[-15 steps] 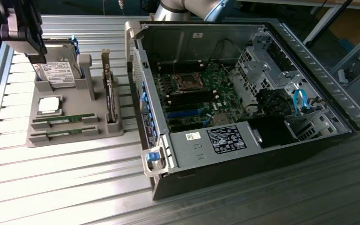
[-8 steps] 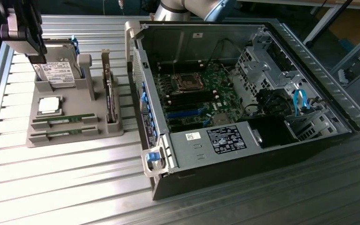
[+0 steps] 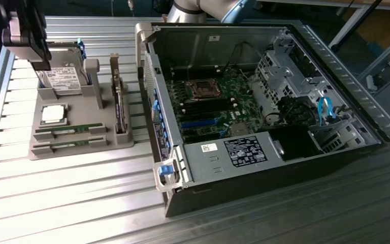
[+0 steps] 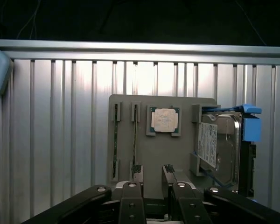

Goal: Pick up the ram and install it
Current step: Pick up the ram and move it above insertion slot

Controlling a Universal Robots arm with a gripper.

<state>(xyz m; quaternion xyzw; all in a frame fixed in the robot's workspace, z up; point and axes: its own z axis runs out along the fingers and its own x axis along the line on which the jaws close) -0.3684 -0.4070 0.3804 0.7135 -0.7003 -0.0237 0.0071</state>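
Hovering above the grey holder (image 4: 149,154), the end effector (image 4: 152,170) had its fingers (image 4: 136,170) apart and held nothing. The ram (image 4: 135,140) lay in its slot on that holder on the table (image 3: 59,203), beside a second stick (image 4: 115,140) and near the square silver processor chip (image 4: 164,120).

parts tray (image 3: 79,148) sits on the table (image 3: 79,203) at the exterior view's left, pc case (image 3: 202,46) just right of it. in the tray: 2 ram sticks (image 3: 69,130) (image 3: 68,144) up front, processor (image 3: 53,114) behind them, hard drive (image 3: 64,79) furthest back.
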